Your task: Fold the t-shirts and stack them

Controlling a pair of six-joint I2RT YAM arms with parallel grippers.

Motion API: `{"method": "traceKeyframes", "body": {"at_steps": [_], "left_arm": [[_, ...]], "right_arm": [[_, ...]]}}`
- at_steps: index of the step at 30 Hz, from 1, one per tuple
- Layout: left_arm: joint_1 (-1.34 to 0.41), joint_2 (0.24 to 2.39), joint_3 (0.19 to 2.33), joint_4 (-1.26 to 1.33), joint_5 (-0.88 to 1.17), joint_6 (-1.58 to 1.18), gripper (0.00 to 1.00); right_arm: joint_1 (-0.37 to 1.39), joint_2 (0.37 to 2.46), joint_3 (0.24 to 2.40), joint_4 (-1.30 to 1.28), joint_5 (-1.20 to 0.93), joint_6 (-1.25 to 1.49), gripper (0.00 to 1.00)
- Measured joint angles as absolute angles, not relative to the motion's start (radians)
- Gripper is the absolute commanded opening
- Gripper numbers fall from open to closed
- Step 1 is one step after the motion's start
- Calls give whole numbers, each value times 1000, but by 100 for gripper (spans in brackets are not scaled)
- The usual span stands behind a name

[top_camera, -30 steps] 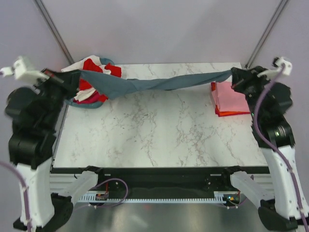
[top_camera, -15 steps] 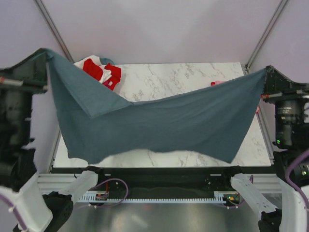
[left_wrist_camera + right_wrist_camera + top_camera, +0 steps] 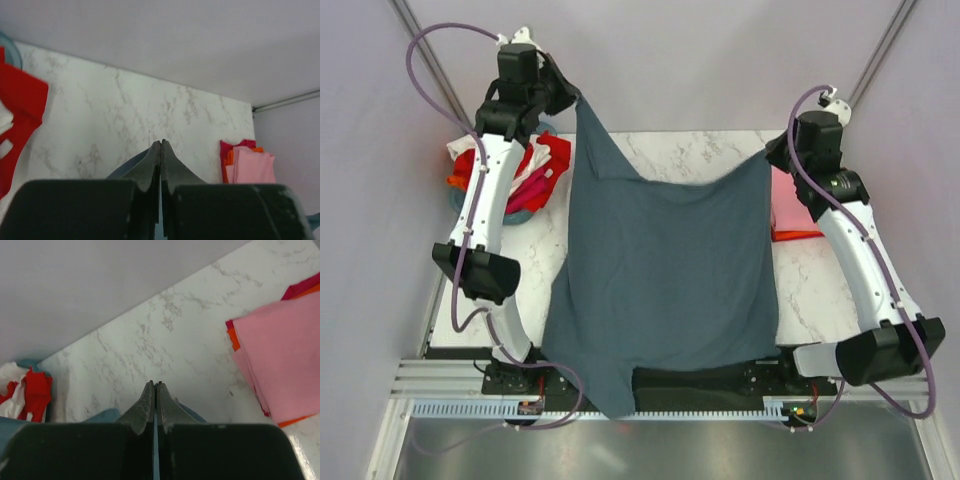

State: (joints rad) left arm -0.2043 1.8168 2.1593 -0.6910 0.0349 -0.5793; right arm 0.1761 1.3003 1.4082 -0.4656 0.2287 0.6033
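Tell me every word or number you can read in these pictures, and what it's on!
None: there is no text to read.
The blue-grey t-shirt, the folded pink t-shirt, the red and white shirts and the marble table are all plain.
The little circuit board on the front rail is too small to read.

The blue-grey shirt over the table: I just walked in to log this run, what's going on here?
Both arms hold the slate blue-grey t-shirt spread above the marble table: the left gripper is shut on one top corner, the right gripper on the other. The rest hangs down toward the near edge. A folded stack topped with pink sits at the right; unfolded red and white shirts fill the teal basket at far left.
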Motion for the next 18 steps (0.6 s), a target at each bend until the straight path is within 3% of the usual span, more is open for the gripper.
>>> {"method": "traceKeyframes", "body": {"at_steps": [3, 6, 12, 18], "left_arm": [[-205, 1922, 2390, -675, 52, -578, 2], [-204, 1904, 2484, -562, 54, -568, 2], [-184, 1724, 2360, -293, 49, -541, 2], [-176, 1629, 2181, -163, 35, -481, 2]], "right_arm": [[120, 1390, 1559, -490, 183, 609, 0], [55, 1438, 1726, -482, 146, 625, 0], [4, 1462, 1874, -400, 75, 666, 0], [4, 1481, 1676, -330, 20, 696, 0]]}}
